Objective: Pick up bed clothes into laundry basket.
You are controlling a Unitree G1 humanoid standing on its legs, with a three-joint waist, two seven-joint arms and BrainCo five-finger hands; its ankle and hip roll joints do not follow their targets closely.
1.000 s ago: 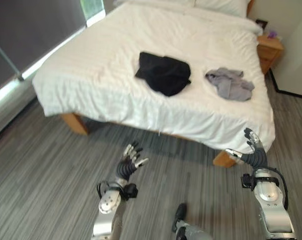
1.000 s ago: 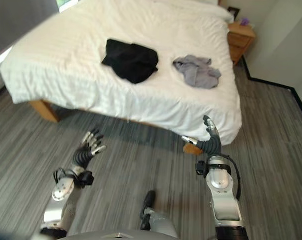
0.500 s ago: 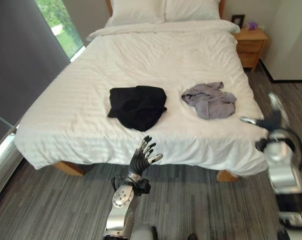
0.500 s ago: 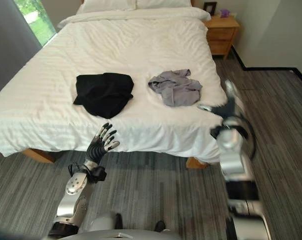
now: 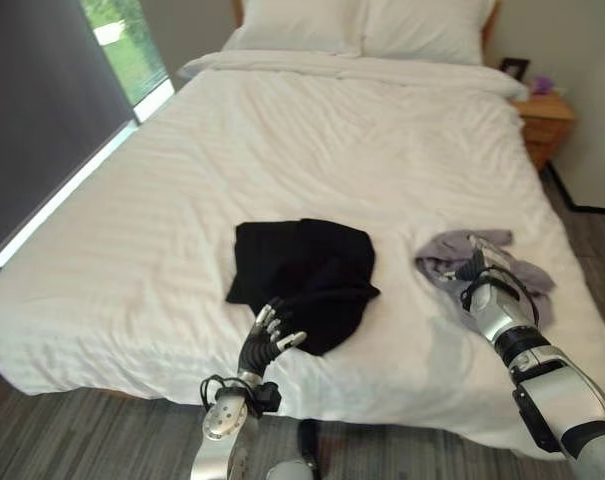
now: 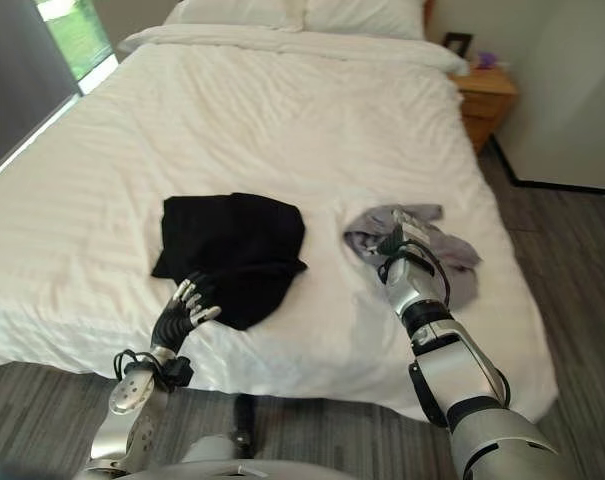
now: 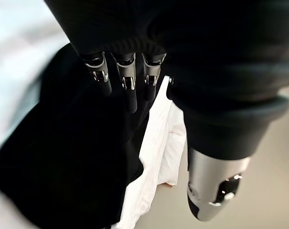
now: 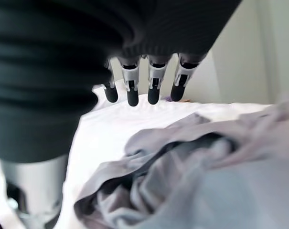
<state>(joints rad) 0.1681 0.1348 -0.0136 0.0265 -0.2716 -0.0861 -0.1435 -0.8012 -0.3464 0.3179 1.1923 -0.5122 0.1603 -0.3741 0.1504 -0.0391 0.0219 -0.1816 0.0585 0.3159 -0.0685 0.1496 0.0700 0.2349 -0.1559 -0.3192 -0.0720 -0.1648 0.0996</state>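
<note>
White bedding covers the bed (image 5: 282, 130), with 2 garments lying on its near half. Nearest, the left hand (image 5: 270, 333) hangs with fingers straight and apart at the near edge of the black garment (image 5: 307, 275), which lies just ahead of it. Slightly farther, the right hand (image 5: 479, 275), fingers straight in its wrist view, hovers over the grey garment (image 6: 452, 250). Pillows (image 5: 362, 25) lie farthest. No basket is visible.

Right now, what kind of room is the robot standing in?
A bedroom, most likely: a made bed with white sheets and pillows, a wooden nightstand beside it, and two garments lying on the covers, one black, one grey.
</note>
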